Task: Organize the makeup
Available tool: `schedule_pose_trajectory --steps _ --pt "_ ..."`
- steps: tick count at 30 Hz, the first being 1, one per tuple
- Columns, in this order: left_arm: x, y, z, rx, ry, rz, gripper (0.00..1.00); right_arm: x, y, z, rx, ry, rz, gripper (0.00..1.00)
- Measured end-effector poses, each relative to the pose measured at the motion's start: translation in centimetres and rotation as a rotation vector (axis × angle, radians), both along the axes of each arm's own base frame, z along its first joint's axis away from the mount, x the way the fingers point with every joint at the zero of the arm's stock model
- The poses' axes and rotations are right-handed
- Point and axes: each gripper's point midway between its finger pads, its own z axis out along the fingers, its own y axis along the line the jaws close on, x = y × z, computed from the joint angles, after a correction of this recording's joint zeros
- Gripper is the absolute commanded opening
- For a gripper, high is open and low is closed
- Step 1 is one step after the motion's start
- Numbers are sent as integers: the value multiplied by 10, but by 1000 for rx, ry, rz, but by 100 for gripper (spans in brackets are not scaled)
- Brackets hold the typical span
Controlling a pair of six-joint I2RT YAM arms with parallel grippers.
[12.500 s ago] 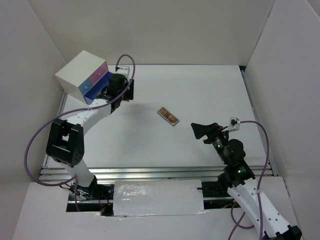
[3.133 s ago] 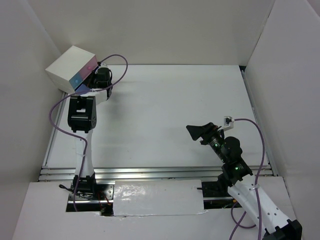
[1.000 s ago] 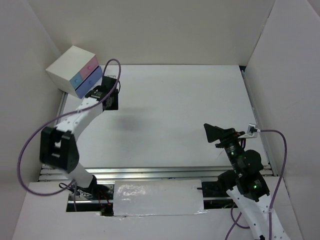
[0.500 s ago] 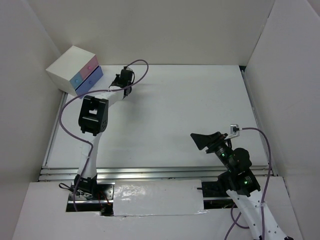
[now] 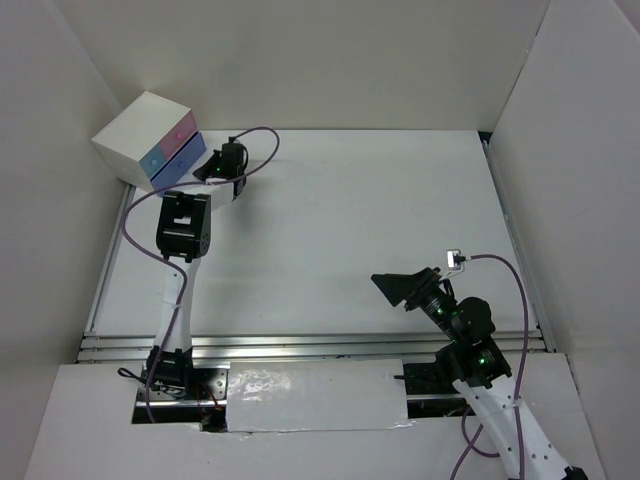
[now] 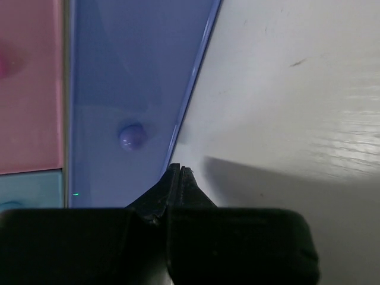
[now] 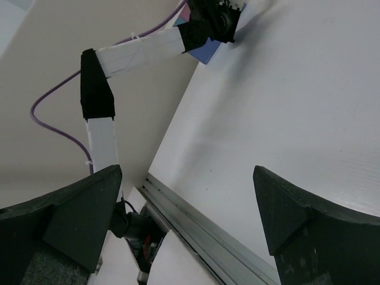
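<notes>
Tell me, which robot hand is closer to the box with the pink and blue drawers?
Left. The left gripper, shut, has its tips right at the blue drawer of the box. The right gripper is open, far across the table near the front edge.

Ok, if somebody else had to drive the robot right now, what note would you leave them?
The left end effector is shut and empty, tips near the purple drawer, close to its knob.
The right end effector is open and empty, above the table.
No makeup is in view; the inside of the drawer box is hidden.
Done: probably everything is put away.
Left: check the drawers are shut, then pull both arms back.
</notes>
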Motion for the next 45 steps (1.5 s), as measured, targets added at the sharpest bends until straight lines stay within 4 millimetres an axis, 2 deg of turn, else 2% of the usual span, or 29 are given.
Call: schedule_pose_trajectory --steps 4,9,13,17,22,25,26,28,29,30,31,32,33,34,35,37,38,39,40,41,42,44,45 --pt "-4 22 -16 9 27 35 0 -2 2 4 7 -19 14 100" --pt "-2 44 -12 17 9 71 0 -2 5 5 22 -46 29 100" --pt "1 57 -7 15 -20 95 0 0 9 -2 27 -26 47 100" --pt "1 59 -3 22 -44 111 0 2 11 -11 20 -1 55 100" --pt "2 57 -6 -9 -54 125 0 2 12 -9 24 -10 58 100" --pt "3 47 -10 -38 -53 107 2 2 12 -8 25 -12 58 100" --pt "0 38 -14 -48 -43 89 4 2 12 -8 25 -12 57 100" --pt "-11 17 -15 -53 -15 51 14 3 12 -9 23 -9 55 100" --pt "-14 -1 -13 -65 -4 10 19 4 11 -10 22 -7 53 100" --pt "-16 -23 -8 -72 2 -36 34 4 11 -11 19 -1 49 100" --pt "-17 -48 0 -81 6 -93 43 5 11 -13 17 6 45 100" --pt "-19 -78 11 -93 0 -148 53 6 11 -15 13 16 44 100" --pt "-20 -111 28 -112 -24 -203 80 7 11 -18 7 29 42 100" --pt "-22 -141 47 -124 -44 -255 90 9 11 -21 1 41 38 100" --pt "-25 -174 74 -151 -87 -300 99 10 11 -25 -10 52 34 100" --pt "-35 -232 134 -225 -196 -355 99 13 8 -30 -42 75 12 100" --pt "-46 -262 173 -295 -263 -376 100 15 6 -29 -62 78 -5 100" --pt "-62 -287 214 -388 -326 -389 99 18 2 -25 -93 82 -27 100" --pt "-80 -304 248 -480 -374 -407 100 19 -1 -19 -117 82 -45 100" --pt "-104 -313 281 -586 -422 -426 99 21 -5 -8 -152 75 -67 100" --pt "-135 -311 307 -691 -451 -438 99 21 -9 7 -184 57 -84 100" --pt "-200 -282 338 -846 -500 -434 99 22 -20 53 -238 -10 -128 100" --pt "-238 -256 350 -935 -547 -427 99 21 -26 65 -282 -26 -153 100"
